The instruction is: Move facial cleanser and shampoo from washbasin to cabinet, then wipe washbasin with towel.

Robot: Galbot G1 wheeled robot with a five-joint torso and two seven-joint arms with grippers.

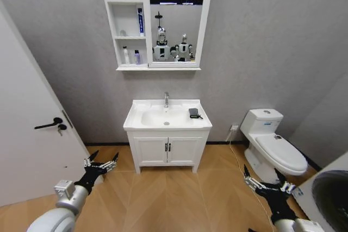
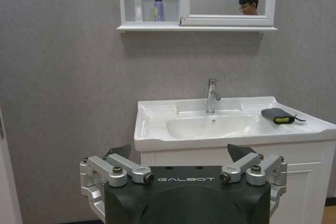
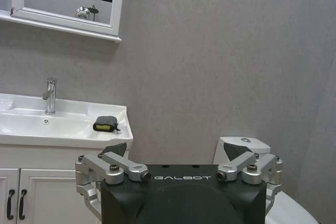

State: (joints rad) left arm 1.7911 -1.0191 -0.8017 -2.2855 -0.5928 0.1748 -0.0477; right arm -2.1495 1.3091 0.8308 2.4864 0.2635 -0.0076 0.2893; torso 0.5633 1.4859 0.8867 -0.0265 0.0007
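The towel point(image 1: 193, 113) lies folded on the flat rim of the washbasin point(image 1: 136, 119), at about 3 o'clock from the oval bowl, near the back right corner; it is dark grey and, in the left wrist view point(image 2: 277, 115), shows a small yellow-green patch on its front edge. The chrome tap point(image 1: 166, 99) stands upright at 12 o'clock of the bowl, behind the drain. The washbasin sits on a low white vanity point(image 1: 167, 151) with two doors and black handles. High above, at 12 o'clock from the washbasin, hangs the cabinet point(image 1: 130, 68), its three narrow shelves on the left and the white-framed mirror point(image 1: 176, 20) on the right. On the bottom shelf stand a white bottle point(image 1: 126, 55) and, just beside it, a smaller purple bottle point(image 1: 137, 57); on the middle shelf a blue and white tube point(image 1: 140, 21) stands upright (what the labels say I cannot read). A white toilet point(image 1: 274, 148) stands at 3 o'clock from the vanity, well apart from it, and a white door point(image 1: 32, 134) with a black handle is at 9 o'clock. The left gripper point(image 1: 101, 164) is held higher than the washbasin, at about 7 o'clock from the vanity, its jaws spread wide and holding nothing. The right gripper point(image 1: 264, 181) is at about 5 o'clock, before the toilet, also wide open and empty.
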